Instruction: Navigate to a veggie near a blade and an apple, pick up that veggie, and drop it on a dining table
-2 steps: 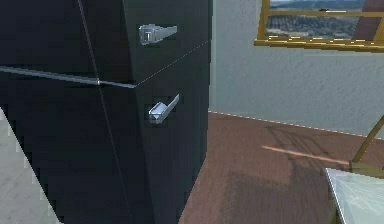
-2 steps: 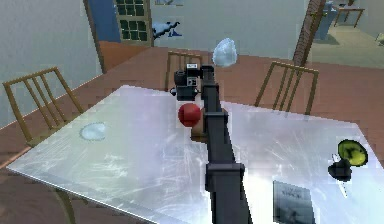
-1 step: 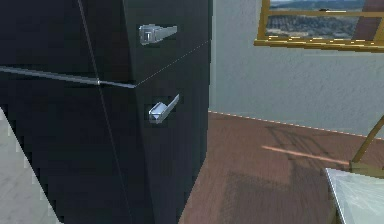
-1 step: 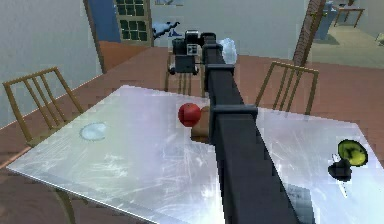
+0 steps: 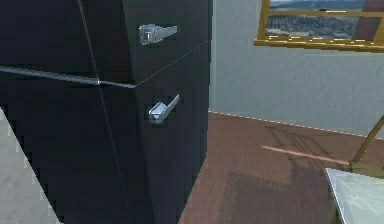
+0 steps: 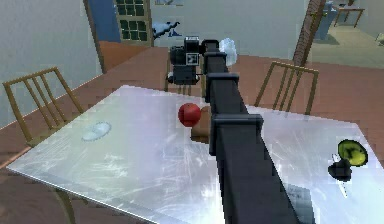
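My claw (image 6: 180, 62) is out across the glossy grey dining table (image 6: 120, 160); I cannot tell if it holds anything. A red round ball (image 6: 188, 113), probably the veggie, lies on the table beside my dark square arm (image 6: 235, 140). I judge this the drop step, so next I draw back without nudging it.

The fridge (image 5: 100, 110) runs off the forward view's left, top and bottom edges. In the arm side view the arm (image 6: 235, 130) hides most of a brown thing (image 6: 202, 126) on the surface (image 6: 130, 165). You cannot tell whether the jaws hold anything, nor what the small dark-and-yellow thing (image 6: 350, 152) is.
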{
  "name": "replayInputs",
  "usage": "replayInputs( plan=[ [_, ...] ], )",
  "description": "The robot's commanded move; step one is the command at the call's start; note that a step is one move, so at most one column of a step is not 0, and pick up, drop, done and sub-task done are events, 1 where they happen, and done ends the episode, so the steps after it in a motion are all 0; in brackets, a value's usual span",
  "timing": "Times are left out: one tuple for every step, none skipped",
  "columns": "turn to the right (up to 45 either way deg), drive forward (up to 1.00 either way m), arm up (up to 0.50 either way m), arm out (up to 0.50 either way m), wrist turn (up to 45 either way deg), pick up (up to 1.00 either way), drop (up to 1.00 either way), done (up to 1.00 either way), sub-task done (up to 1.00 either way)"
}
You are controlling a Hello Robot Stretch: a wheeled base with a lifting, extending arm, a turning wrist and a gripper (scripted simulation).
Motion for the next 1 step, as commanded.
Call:
replayInputs(
  plan=[
    [0.0, 0.0, 0.0, 0.0, -45.0, 0.0, 0.0, 0.0, 0.0]
  ],
)
